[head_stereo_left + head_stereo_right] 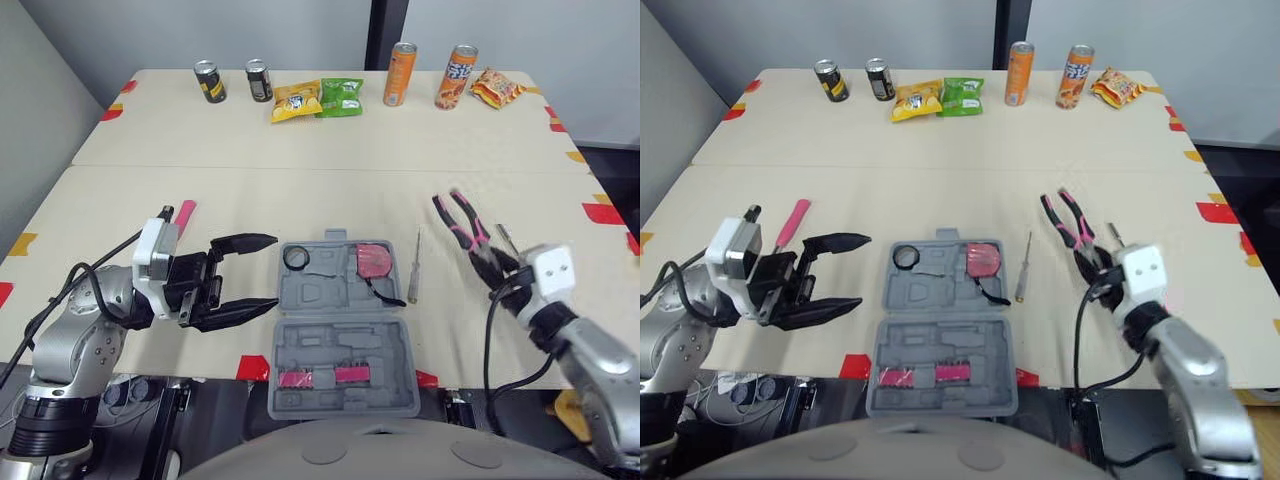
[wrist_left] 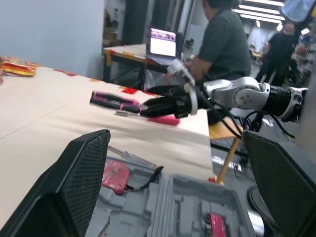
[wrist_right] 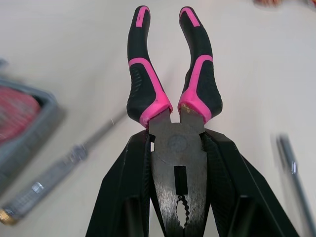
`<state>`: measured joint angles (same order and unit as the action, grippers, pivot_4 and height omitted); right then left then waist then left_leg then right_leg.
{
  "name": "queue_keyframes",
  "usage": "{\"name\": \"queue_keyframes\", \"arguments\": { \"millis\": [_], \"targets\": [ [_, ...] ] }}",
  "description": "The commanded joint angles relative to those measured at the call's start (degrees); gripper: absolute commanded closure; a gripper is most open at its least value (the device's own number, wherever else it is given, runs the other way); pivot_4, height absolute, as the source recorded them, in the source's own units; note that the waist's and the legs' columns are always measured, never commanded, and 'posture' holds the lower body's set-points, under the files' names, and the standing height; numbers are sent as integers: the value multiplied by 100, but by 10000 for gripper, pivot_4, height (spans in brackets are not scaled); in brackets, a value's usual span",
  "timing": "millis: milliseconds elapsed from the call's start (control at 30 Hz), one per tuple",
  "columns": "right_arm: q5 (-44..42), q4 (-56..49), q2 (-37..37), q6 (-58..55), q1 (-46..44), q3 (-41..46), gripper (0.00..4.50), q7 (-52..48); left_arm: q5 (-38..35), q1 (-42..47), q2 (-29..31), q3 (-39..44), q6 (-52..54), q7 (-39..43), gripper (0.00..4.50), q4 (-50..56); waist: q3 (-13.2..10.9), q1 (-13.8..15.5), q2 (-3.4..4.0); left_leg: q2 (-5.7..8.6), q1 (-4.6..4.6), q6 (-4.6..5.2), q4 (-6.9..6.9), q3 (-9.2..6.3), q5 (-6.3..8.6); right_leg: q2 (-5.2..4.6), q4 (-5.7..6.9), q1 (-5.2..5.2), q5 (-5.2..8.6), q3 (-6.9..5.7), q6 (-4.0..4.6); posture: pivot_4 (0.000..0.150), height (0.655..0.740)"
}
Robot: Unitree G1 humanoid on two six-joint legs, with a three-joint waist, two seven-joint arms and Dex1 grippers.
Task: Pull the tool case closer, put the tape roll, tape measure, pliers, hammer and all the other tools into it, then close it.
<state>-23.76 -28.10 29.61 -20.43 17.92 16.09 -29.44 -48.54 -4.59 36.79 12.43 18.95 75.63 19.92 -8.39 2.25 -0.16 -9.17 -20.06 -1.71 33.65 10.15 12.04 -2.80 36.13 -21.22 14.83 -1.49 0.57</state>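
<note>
- Found tool case (image 1: 345,330) lying open and flat at the near edge of the desk (image 1: 300,150), lid half toward the robot.
- Logged black tape roll (image 1: 296,257) and red tape measure (image 1: 374,260) seated in the far half of the case; pink-marked bits (image 1: 320,377) in the near half.
- Noted left end effector (image 1: 272,270) spread wide and empty, just left of the case, fingers pointing toward it.
- Noted right end effector (image 3: 177,148) clamped on the metal head of the pliers (image 1: 462,228), pink-and-black handles pointing away from the robot, right of the case. Cannot tell whether lifted or touching the desk.
- Recorded slim screwdriver (image 1: 414,268) on the desk between case and pliers; second thin metal tool (image 1: 508,240) just right of the pliers.
- Recorded pink-handled tool (image 1: 186,215) on the desk beside the left wrist.
- Saw cans (image 1: 400,73) and snack bags (image 1: 320,98) along the far edge, well apart from the tools.
</note>
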Motion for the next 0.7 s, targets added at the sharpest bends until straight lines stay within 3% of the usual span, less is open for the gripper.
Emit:
{"name": "queue_keyframes", "arguments": {
  "millis": [33,167,300,400,533,700],
  "targets": [
    [-813,-715,798,-495,-334,292,34823,-801,-412,48,-34,281,206,-327,0,186,-1,11,2,0,0,0,4,0,0,0,4,0,0,0,0,1500,7400],
    [-1228,-1025,1777,-1057,-976,69,34823,-1426,-422,54,-22,570,57,-375,0,-2,-1,15,2,-3,-2,2,18,-7,-1,2,8,4,0,-3,0,1500,7400],
    [-1486,-1236,2678,-1698,-1862,-518,34823,-1998,-648,33,421,987,309,215,0,-478,-1,18,0,-3,-2,5,27,-9,-2,2,6,5,0,-5,0,1500,7400],
    [-1414,-1282,3077,-1979,-2398,-1127,34823,-2327,-408,-70,839,1075,179,857,0,-881,-1,43,-5,-5,-6,5,25,-10,-2,6,3,0,1,-6,1,1500,7400],
    [-844,-1208,3427,-2168,-3141,-2272,34823,-2789,-94,-114,1154,1123,-45,1310,0,-1285,-2,75,-6,-3,-10,5,27,-5,-2,1,-3,-3,1,-4,1,1500,7400],
    [-102,-865,2889,-2447,-4122,-3497,34823,-2705,37,-215,1214,1070,-29,1289,0,-1024,-3,81,-7,-4,-10,5,32,-2,-2,-1,9,-7,0,-3,1,1500,7400]
  ]
}}
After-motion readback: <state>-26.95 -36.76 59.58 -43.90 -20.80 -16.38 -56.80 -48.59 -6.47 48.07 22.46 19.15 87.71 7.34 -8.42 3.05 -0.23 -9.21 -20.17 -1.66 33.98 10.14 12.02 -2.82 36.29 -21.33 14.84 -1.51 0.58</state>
